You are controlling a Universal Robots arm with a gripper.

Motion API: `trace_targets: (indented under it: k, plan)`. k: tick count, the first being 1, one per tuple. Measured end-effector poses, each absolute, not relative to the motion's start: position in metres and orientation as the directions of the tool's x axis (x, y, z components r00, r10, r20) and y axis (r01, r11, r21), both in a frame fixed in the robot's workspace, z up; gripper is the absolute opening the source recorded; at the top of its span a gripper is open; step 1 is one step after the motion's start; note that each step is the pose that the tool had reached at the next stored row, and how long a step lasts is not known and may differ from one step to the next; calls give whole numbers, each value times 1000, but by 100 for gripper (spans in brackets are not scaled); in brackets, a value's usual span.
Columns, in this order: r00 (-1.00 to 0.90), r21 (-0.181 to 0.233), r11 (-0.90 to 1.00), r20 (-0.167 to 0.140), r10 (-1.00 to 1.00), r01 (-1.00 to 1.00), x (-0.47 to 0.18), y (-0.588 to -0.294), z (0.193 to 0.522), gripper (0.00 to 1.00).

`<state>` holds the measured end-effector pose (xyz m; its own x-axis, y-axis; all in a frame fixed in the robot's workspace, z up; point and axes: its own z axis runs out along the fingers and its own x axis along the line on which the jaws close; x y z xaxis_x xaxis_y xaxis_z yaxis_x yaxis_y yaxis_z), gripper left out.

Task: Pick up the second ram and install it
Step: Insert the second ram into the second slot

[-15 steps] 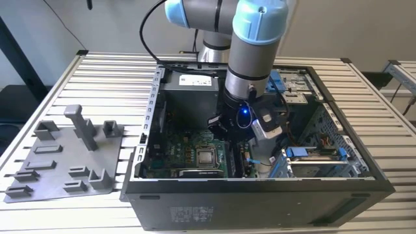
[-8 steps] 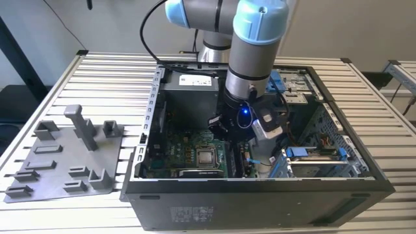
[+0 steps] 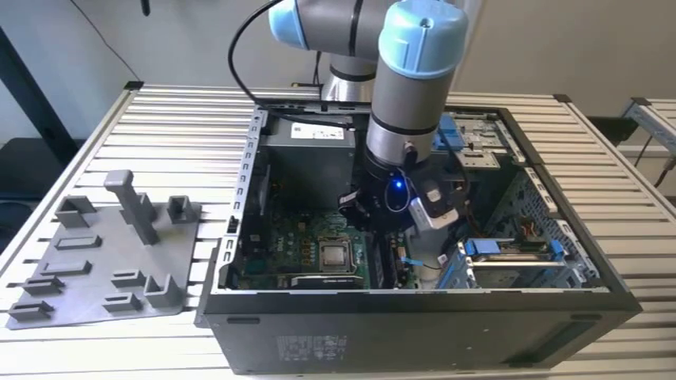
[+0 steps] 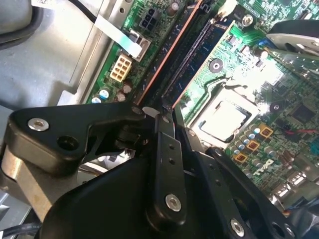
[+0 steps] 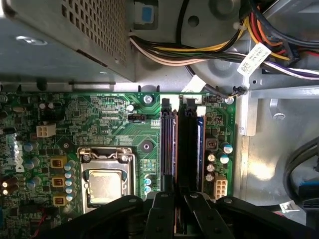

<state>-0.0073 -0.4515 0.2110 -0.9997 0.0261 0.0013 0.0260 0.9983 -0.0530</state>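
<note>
Matt black plastic hand (image 4: pixel 167 117); glossy green motherboard (image 5: pixel 99 124); grey metal case (image 3: pixel 423 324)

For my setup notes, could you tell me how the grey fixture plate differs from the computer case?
The fixture plate is light grey and flat with upright posts; the computer case is a dark, open box. The arm reaches into the case, not toward the plate. Both rest on the slatted table.

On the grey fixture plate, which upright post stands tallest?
The T-topped post toward the far side of the grey fixture plate in the exterior view. It rises well above the short blocks around it.
</note>
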Motion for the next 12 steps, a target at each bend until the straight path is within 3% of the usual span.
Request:
trace_targets:
  k: [12]
  plan:
    - [-1000,-53,998,1,26,26,-7,-453,208,16]
